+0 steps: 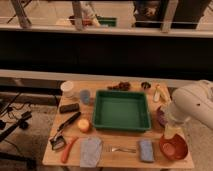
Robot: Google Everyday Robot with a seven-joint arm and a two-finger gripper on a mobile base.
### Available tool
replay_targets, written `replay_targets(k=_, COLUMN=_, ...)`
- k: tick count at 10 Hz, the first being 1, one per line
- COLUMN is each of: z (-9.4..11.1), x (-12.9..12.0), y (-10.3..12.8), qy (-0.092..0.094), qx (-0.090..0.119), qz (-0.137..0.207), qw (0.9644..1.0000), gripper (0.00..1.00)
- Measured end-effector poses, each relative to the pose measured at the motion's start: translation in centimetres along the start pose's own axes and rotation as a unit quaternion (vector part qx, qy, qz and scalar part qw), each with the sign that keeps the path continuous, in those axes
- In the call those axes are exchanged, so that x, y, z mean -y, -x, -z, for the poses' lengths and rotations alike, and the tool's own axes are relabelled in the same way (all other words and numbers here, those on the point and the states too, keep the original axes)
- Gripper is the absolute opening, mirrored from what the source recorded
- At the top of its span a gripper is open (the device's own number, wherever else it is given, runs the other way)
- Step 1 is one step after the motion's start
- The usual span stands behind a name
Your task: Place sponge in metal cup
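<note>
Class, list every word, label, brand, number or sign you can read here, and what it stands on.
None can be read: no text shows on the sponge, metal cup, green tray, or the arm whose gripper hangs over the red bowl.

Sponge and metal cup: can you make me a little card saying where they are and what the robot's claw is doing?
sponge: lying at the front of the table, just left of the red bowl, nothing touching it
metal cup: at the back of the table, behind the green tray, near its right corner
claw: on the right side, above the red bowl, open and holding nothing
sponge in cup: not yet
</note>
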Motion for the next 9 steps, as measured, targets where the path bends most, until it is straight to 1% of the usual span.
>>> replay_targets(k=2, z=0.3, x=-2.0, y=1.0, qy=0.006, qx=0.011, qz=0.015, qw=0.9998, gripper=0.8)
replay_targets(k=3, z=0.5, x=-3.3, y=1.6, qy=0.009, qx=0.016, qz=0.024, qw=0.9996, gripper=0.8)
replay_targets(k=4, z=0.7, x=-4.9, y=2.4, qy=0.011, qx=0.026, qz=0.036, qw=0.999, gripper=0.8)
replay_targets(k=5, z=0.6, x=-6.9, y=4.5, qy=0.005, qx=0.041, qz=0.073, qw=0.9965, gripper=0.8)
replay_targets(k=6, z=0.2, x=-7.7, y=5.4, qy=0.006, qx=0.044, qz=0.091, qw=0.9949, gripper=0.8)
replay_targets(k=7, z=0.0, x=-7.9, y=5.8, qy=0.005, qx=0.044, qz=0.101, qw=0.9939, gripper=0.8)
replay_targets(k=9, z=0.0, x=-7.8, y=5.7, qy=0.004, qx=0.042, qz=0.102, qw=0.9939, gripper=0.8)
